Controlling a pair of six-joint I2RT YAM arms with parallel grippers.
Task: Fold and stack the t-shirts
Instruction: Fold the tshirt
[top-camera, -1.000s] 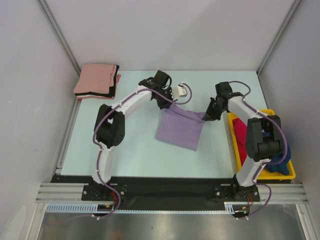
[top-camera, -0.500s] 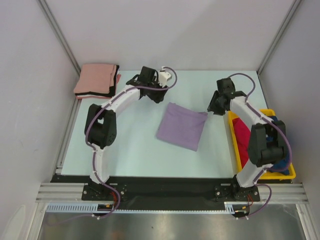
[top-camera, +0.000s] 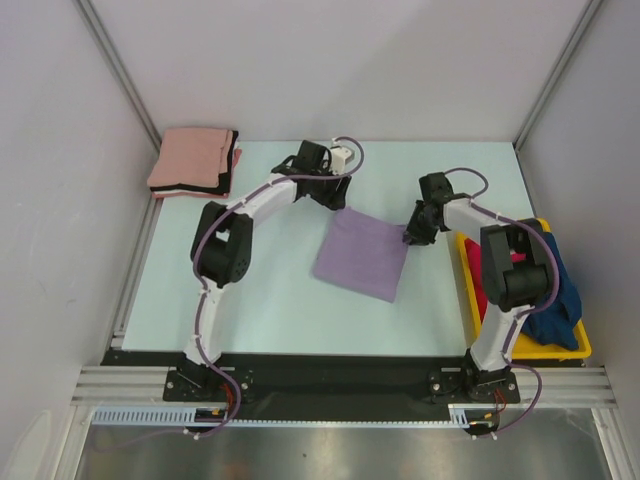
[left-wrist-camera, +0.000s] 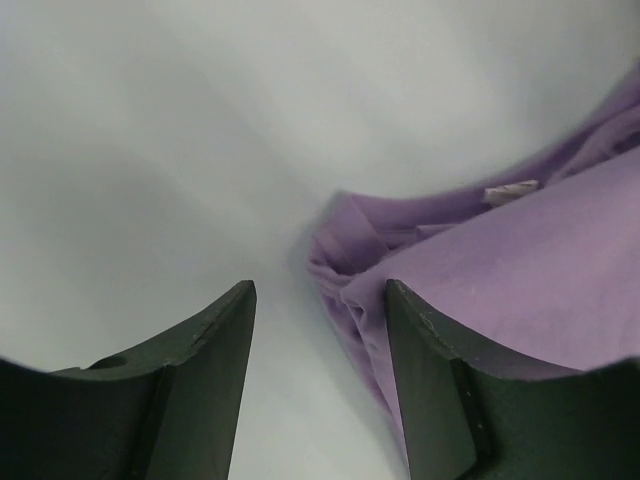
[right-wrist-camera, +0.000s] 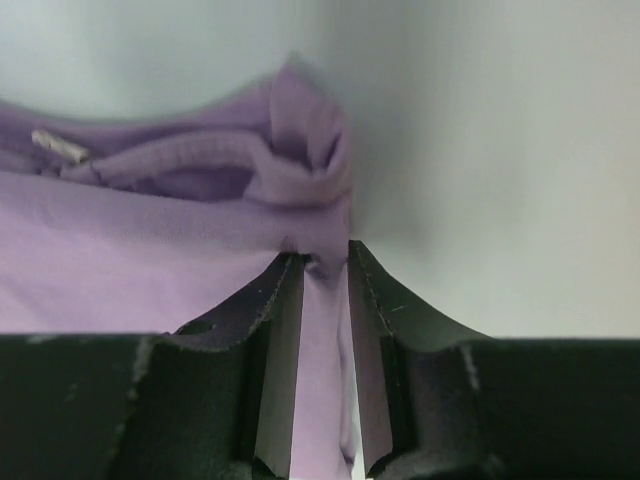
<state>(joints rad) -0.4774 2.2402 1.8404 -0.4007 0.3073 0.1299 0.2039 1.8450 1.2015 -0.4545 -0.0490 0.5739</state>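
A: Regrip under way: the right end effector (right-wrist-camera: 322, 255), which let go a moment ago, is back with its jaws pinched on the far right corner of the lavender t-shirt (top-camera: 362, 252).
B: And the left end effector (left-wrist-camera: 318, 290)?
A: Jaws apart and empty, just beside the far left corner. The shirt lies folded in the middle of the surface (top-camera: 270, 300). Another fold looks due before it joins the stack of folded t-shirts (top-camera: 195, 160) at the far left corner.
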